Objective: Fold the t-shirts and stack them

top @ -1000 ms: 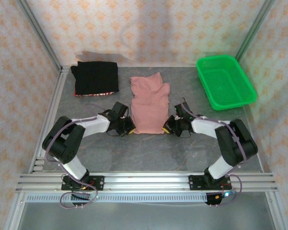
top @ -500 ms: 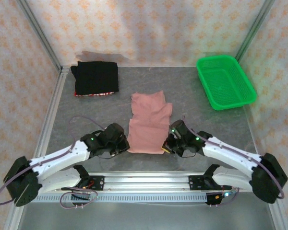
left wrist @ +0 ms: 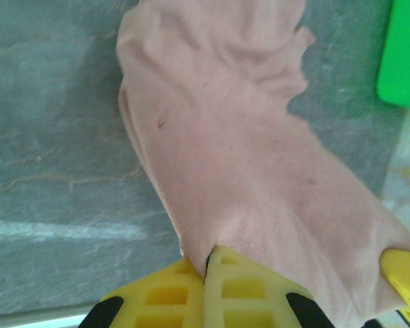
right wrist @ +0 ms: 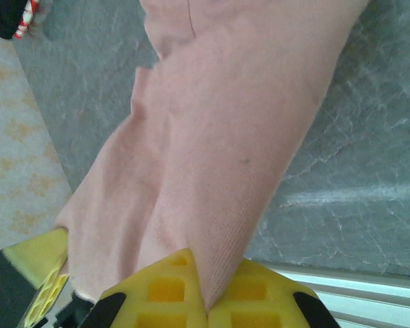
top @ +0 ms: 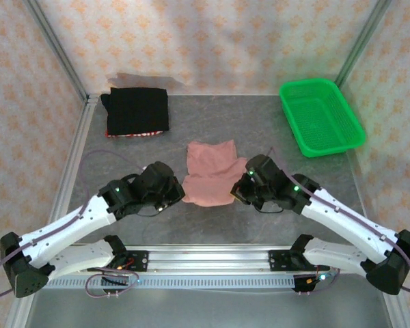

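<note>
Grey tabletop (top: 273,137), mid-frame: pink t-shirt (top: 210,174) looked limp, light, prone to sag. Left pincer (left wrist: 206,263) and right pincer (right wrist: 203,283) each clenched on a near hem corner, likely the best holds.

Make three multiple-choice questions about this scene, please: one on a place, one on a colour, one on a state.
1. The black t-shirt lies: A. at the far left of the table; B. at its near right; C. in its middle.
2. The mesh basket is: A. blue; B. green; C. white.
3. The left gripper and the right gripper are: A. both open; B. one open; C. both shut on the pink t-shirt.
1 A: it sits in the far left corner. 2 B: its plastic is green. 3 C: each wrist view shows one pinching pink cloth.
</note>
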You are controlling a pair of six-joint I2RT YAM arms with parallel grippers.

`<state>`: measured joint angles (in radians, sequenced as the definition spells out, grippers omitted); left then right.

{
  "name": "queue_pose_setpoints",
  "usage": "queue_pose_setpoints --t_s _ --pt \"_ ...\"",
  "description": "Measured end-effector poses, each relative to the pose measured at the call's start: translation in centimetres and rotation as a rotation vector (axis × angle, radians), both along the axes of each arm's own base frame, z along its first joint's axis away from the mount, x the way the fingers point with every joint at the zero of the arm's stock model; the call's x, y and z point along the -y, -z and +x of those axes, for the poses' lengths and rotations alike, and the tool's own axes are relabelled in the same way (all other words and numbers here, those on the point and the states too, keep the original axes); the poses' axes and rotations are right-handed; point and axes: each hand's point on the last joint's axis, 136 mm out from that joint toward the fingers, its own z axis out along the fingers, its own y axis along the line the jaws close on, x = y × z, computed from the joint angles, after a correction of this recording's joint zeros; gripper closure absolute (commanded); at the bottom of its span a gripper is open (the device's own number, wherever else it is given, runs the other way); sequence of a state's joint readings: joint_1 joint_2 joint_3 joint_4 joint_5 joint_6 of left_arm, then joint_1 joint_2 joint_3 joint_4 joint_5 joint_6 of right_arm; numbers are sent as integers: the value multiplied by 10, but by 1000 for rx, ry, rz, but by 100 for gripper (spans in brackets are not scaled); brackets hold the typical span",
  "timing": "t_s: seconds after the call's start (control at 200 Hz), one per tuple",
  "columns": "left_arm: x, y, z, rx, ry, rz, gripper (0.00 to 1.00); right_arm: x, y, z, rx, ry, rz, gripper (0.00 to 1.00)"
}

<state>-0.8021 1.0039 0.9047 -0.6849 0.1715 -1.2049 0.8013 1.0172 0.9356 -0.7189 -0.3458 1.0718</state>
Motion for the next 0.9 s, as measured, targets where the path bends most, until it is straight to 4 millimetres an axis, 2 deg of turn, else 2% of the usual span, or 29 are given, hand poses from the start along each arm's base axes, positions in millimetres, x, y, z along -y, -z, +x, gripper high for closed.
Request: queue_pose_setpoints --t_s 0.07,0.145,0.26,0.525,0.661,0.901 --pt "1 -9 14 9 -17 -2 100 8 1 12 -4 24 -20 100" --pt "-3 -9 30 -1 -44 4 100 17 4 27 -19 49 -40 100" --pt "-4 -4 55 -29 -56 22 100 25 8 52 -43 62 -57 100" --pt "6 14 116 -87 -21 38 100 40 27 105 -109 64 -79 100" --pt "12 17 144 -88 7 42 100 49 36 127 -135 63 -86 100" --pt "11 25 180 -91 23 46 100 54 48 163 -159 48 -82 98"
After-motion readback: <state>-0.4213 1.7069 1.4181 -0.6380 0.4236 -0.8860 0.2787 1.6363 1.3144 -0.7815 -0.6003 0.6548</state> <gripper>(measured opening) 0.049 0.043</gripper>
